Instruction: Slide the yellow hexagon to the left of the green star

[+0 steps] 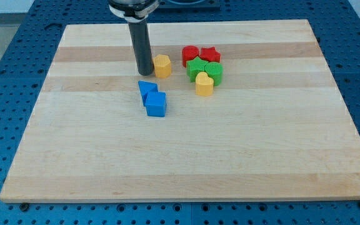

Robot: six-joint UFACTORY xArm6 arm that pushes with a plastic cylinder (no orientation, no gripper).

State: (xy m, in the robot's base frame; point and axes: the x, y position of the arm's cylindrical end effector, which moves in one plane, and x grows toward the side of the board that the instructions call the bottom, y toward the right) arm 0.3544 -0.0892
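Note:
The yellow hexagon (162,65) sits on the wooden board in the upper middle of the view. My tip (144,73) is right beside it, on its left, touching or nearly touching. The green star (197,67) lies to the right of the hexagon with a gap between them. It is packed in a cluster with other blocks.
A red cylinder (190,55) and a red star (210,54) lie above the green star. A green cylinder (214,72) and a yellow heart (204,84) lie at its right and lower right. A blue triangle (147,90) and a blue cube (156,104) lie below my tip.

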